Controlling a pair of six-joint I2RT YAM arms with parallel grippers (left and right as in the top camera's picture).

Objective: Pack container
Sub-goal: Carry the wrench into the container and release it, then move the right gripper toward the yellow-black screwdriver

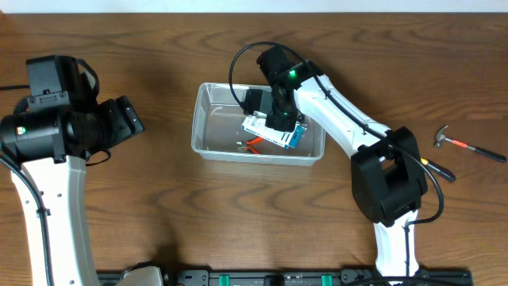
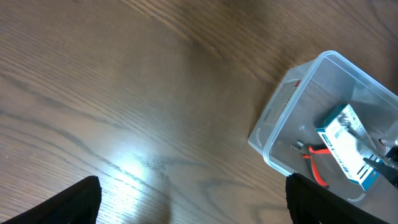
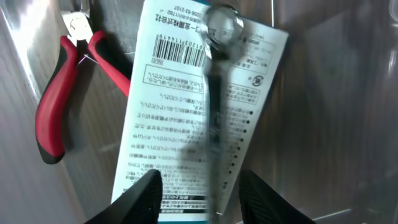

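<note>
The clear plastic container (image 1: pixel 198 127) sits mid-table. It holds a blue-and-white cardboard box (image 1: pixel 270 133) and red-handled pliers (image 1: pixel 254 143). My right gripper (image 1: pixel 279 119) hangs over the container, jaws open. In the right wrist view (image 3: pixel 202 196) the jaws straddle a slim metal wrench (image 3: pixel 214 93). The wrench is blurred and lies over the box (image 3: pixel 168 124), with the pliers (image 3: pixel 53 106) to the left. My left gripper (image 1: pixel 131 119) is open and empty above bare table left of the container (image 2: pixel 280 112). Its fingers (image 2: pixel 193 205) are wide apart.
A red-handled hammer (image 1: pixel 468 145) lies at the far right of the table. A dark-handled tool (image 1: pixel 440 171) lies next to the right arm's elbow. The left wrist view also shows the box (image 2: pixel 345 146) and pliers (image 2: pixel 314 168) inside the container.
</note>
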